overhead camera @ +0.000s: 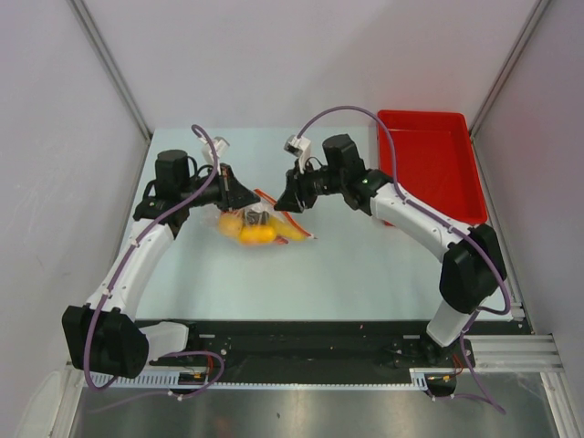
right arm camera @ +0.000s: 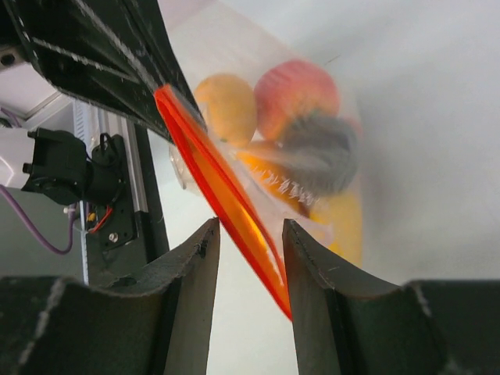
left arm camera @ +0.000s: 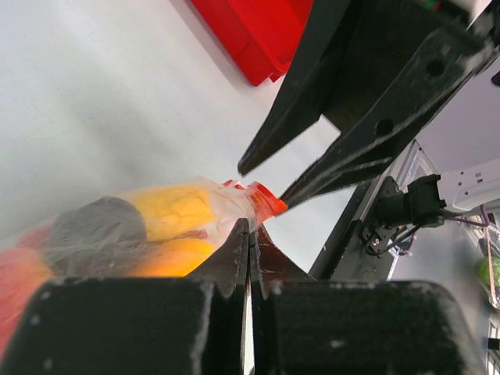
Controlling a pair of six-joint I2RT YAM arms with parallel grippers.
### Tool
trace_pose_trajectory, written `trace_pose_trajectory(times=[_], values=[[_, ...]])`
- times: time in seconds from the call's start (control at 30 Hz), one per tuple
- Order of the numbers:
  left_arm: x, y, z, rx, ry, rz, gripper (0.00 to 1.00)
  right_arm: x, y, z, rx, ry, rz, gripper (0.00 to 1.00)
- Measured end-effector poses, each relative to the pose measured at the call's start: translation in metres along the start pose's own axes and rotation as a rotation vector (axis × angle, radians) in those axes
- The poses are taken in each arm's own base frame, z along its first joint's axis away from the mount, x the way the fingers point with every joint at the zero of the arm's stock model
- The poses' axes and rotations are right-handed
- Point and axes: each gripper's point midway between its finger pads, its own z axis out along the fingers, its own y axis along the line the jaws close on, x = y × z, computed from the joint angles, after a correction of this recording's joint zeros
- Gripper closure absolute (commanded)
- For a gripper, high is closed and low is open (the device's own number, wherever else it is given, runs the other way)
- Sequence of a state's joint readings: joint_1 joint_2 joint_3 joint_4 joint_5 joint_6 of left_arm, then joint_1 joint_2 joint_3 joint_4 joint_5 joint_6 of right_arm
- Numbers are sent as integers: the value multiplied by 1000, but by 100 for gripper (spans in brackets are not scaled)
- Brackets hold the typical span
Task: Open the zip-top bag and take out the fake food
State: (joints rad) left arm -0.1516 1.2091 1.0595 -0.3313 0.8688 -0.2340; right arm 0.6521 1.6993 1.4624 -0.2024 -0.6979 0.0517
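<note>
Bench (overhead camera: 365,274) seen from above, with both arms meeting left of its centre, about midway between its near and far edges. The bag (overhead camera: 290,228) sits there between the two grippers, its strip (right arm camera: 226,199) turned toward the far side. Whether its underside rests on the bench cannot be told. The left gripper (left arm camera: 248,234) has its jaws closed tight on the clear plastic just below one end of the strip, and the film puckers where they pinch it. The right gripper (right arm camera: 250,226) faces it from the other side. Its jaws stand apart and straddle the strip, which runs slantwise through the gap, nearer one finger than the other, and no clamping shows. The food is all inside the bag: a peach-red round fruit (right arm camera: 297,90), an orange oval (right arm camera: 226,105), a dark round piece (right arm camera: 320,152) and a yellow piece (right arm camera: 344,223), pressed close together against the film. The strip looks unparted along the length that shows. A red tray (overhead camera: 429,164) lies at the far right corner of the bench, well apart from the bag and both grippers.
</note>
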Motion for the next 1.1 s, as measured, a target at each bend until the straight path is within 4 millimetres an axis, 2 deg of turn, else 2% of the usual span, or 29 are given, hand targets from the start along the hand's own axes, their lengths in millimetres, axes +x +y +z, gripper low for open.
trace_pose_trajectory(times=[0.23, 0.4, 0.6, 0.73, 0.93, 1.1], values=[[-7, -3, 1, 18, -22, -7, 100, 30, 3, 10, -20, 46, 23, 56], [-5, -4, 3, 30, -12, -20, 100, 36, -3, 13, -15, 56, 27, 53], [-5, -3, 4, 32, -11, -23, 100, 34, -12, 4, 11, 47, 38, 47], [-4, -4, 4, 34, -9, -22, 100, 22, -14, -10, 34, 19, 30, 47], [-2, -5, 4, 49, 3, -23, 100, 2, -13, -27, 53, -31, 1, 55], [0, -5, 4, 57, 8, -26, 100, 4, -13, -23, 45, -22, 4, 56]])
